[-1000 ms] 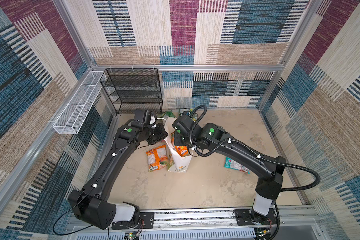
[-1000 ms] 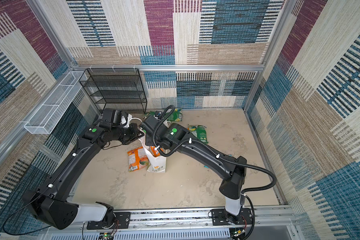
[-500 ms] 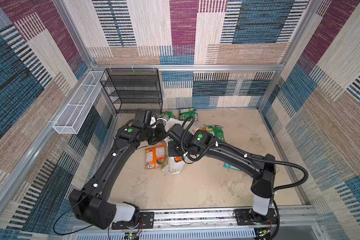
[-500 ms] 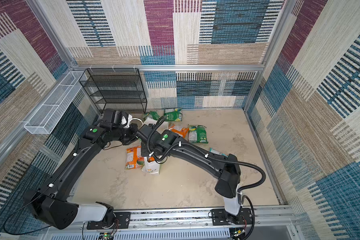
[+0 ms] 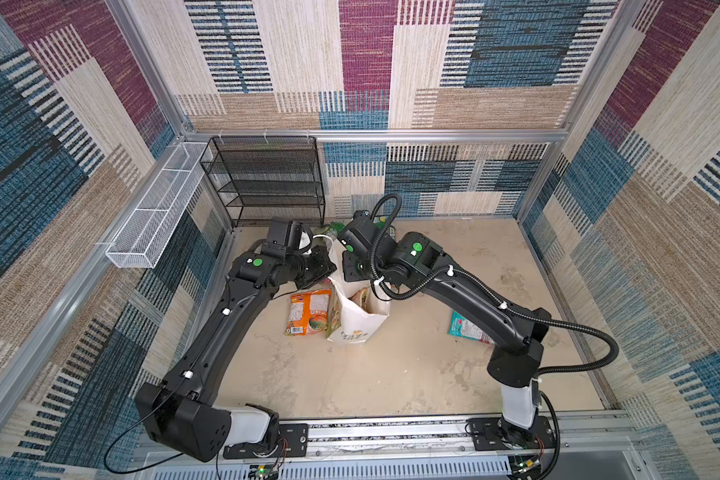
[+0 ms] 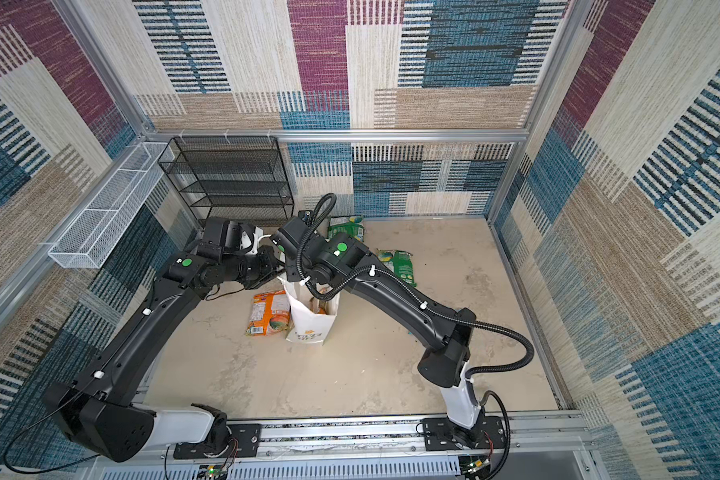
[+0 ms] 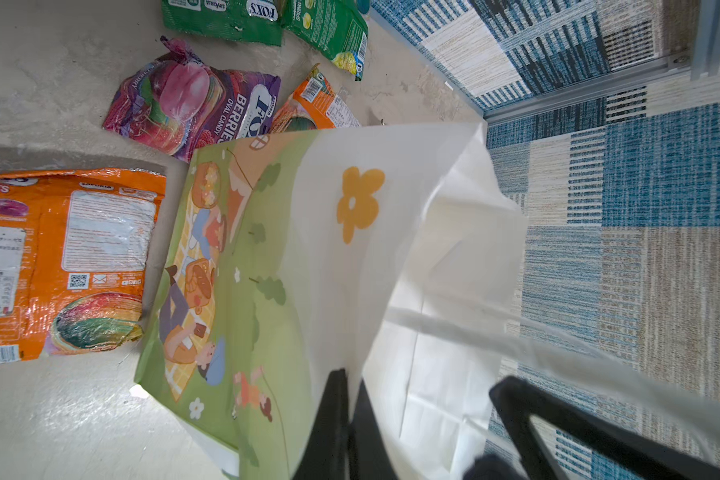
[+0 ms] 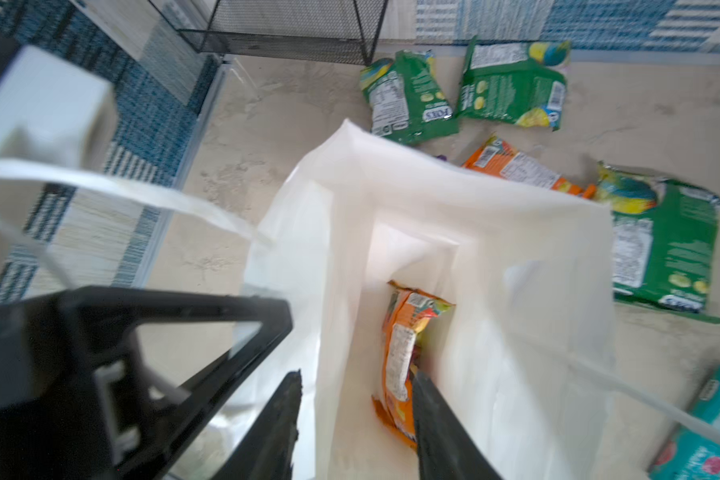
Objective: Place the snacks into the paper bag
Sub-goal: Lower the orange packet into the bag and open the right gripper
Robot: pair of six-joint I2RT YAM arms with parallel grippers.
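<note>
Rising from paper bag (image 8: 495, 216), right gripper (image 8: 356, 376) is spreading, empty; left gripper (image 7: 348, 378) is pinching its rim; orange packet (image 8: 400, 340) inside, 7 snacks (image 8: 661, 249) waiting.

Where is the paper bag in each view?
Top view: bag stands mid-floor.
Top view: bag mid-floor too.
Left wrist: bag fills the centre, picnic print showing.
Right wrist: bag in the centre, seen down its open mouth.
Landmark: orange packet lying beside it, in all but the right wrist view.
</note>
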